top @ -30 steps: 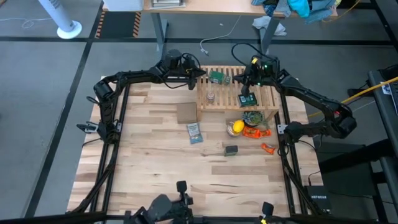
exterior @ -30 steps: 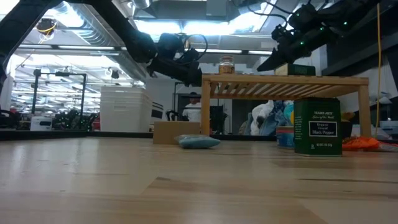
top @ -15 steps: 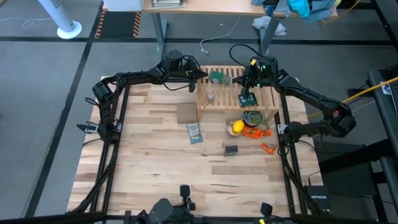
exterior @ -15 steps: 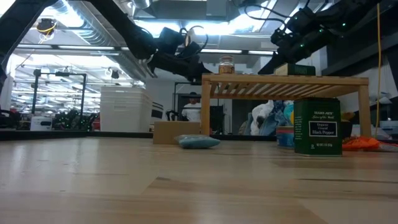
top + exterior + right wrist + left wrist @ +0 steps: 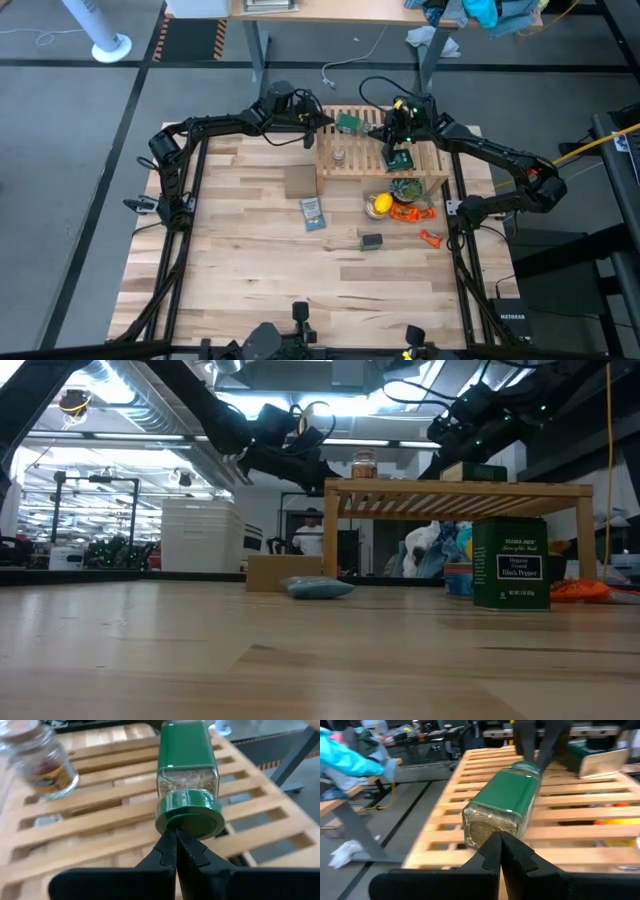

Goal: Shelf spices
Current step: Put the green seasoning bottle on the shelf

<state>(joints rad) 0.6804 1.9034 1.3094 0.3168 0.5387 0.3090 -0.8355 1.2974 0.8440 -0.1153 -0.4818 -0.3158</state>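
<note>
— While both arms hung over the shelf (image 5: 380,150), where was the green bottle (image 5: 348,124)?

— It lay on its side on the slats near the shelf's far edge, between the two grippers. The left gripper (image 5: 499,851) had its fingers pressed together, its tip just at the bottle's base. The right gripper (image 5: 176,851) was likewise closed, its tip at the bottle's green cap (image 5: 189,817). Neither held anything.

— And the other spices?

— The small clear glass jar (image 5: 339,156) stood upright on the shelf's left part. A green-labelled tin (image 5: 398,159) lay on the slats toward the right. The other dark tin (image 5: 510,563) stood on the table (image 5: 240,260) just in front of the shelf.

— Anything else on the table?

— A lemon (image 5: 381,206), a blue-and-white packet (image 5: 312,213) and a small cardboard box (image 5: 299,181), all apart from the shelf's top.
</note>
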